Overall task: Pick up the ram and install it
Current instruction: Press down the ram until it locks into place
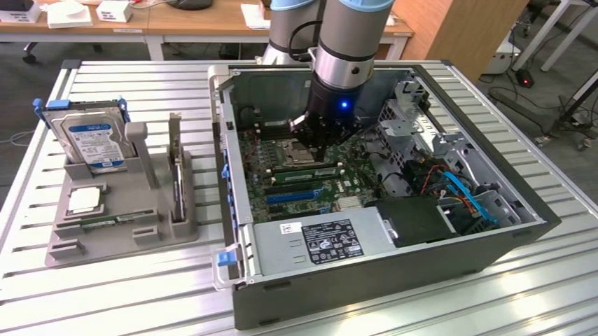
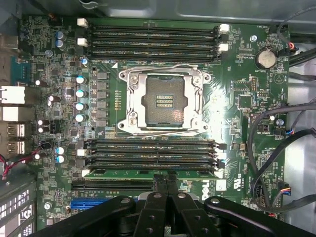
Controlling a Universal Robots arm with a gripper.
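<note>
The ram (image 2: 128,173) is a long green stick standing in the motherboard slot nearest my fingertips, beside several empty black slots (image 2: 153,148). In the exterior view the ram (image 1: 304,171) shows as a green strip just in front of the processor socket (image 1: 294,150). My gripper (image 2: 166,180) is shut, its two black fingers pressed together with nothing between them. Its tips sit right at the ram's top edge, near the middle of the stick; I cannot tell whether they touch it. From outside, the gripper (image 1: 318,145) hangs low inside the open computer case (image 1: 234,231).
The open processor socket (image 2: 165,101) lies in the board's middle, with more empty slots (image 2: 153,42) beyond it. Cables (image 2: 261,148) and drive bays (image 1: 421,133) crowd one side. A grey holder (image 1: 56,248) on the table carries a hard drive (image 1: 94,140) and a processor chip (image 1: 84,199).
</note>
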